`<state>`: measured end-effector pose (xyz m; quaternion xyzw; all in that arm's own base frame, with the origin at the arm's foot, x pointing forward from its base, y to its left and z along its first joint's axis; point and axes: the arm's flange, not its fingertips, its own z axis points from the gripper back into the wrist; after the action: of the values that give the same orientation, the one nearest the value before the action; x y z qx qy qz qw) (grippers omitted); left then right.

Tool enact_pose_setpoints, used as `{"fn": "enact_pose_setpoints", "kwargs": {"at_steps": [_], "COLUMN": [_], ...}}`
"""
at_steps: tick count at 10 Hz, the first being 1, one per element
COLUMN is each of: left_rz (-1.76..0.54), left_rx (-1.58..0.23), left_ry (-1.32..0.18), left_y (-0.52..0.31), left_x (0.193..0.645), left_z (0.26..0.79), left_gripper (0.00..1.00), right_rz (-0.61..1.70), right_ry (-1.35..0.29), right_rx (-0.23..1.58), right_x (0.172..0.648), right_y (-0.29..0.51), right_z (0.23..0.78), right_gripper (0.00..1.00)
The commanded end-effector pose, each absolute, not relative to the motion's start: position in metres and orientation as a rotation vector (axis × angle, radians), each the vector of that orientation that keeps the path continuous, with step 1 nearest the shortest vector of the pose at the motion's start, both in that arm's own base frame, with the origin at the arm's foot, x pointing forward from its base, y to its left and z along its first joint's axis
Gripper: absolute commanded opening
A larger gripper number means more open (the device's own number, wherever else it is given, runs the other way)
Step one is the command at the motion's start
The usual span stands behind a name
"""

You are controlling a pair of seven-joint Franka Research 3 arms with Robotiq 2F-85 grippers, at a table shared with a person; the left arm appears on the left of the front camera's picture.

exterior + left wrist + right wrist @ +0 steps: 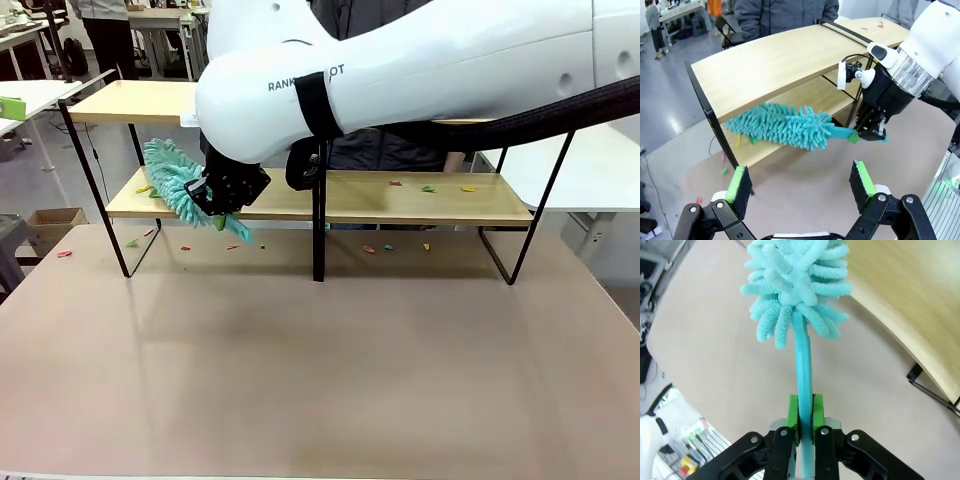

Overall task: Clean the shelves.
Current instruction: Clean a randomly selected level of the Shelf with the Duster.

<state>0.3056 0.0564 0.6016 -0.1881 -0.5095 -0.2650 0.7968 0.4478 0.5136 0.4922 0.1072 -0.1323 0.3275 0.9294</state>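
The right gripper [806, 407], pinching the teal duster [796, 285] by its handle, hangs just before the shelves [905, 305], at the lower board.

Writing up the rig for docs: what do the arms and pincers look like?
Right arm: glossy white rounded shell, partly hidden black lettering, a black band and a thick black cable hose. Right pincer and left pincer: black linkage fingers with green pads.

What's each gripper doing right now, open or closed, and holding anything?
Left gripper: open, holding nothing.
Right gripper: fingers closed on the handle of the teal duster.
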Motion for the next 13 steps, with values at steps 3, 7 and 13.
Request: {"fn": "enact_pose_setpoints", "kwargs": {"at_steps": [3,7,13], "left_rz": [-0.574,-0.574,-0.574], "left_rx": [-0.405,-0.405,-0.405], "left_ry": [-1.093,-1.093,-1.093], "left_y": [0.056,0.056,0.056], "left_x": [0.306,0.306,0.306], "left_z": [0.601,0.601,0.601], "left_gripper": [1.0,1.0,1.0], "right_rz": [0.975,1.355,1.307], "right_ry": [-0.195,-0.129,-0.206], "right_rx": [0.232,0.387,0.423], "right_x": [0.451,0.438,0.398], "right_y": [0.483,0.42,0.366], "right_z": [0.499,0.504,0.504], "right_gripper": [0.12,0.12,0.12]}}
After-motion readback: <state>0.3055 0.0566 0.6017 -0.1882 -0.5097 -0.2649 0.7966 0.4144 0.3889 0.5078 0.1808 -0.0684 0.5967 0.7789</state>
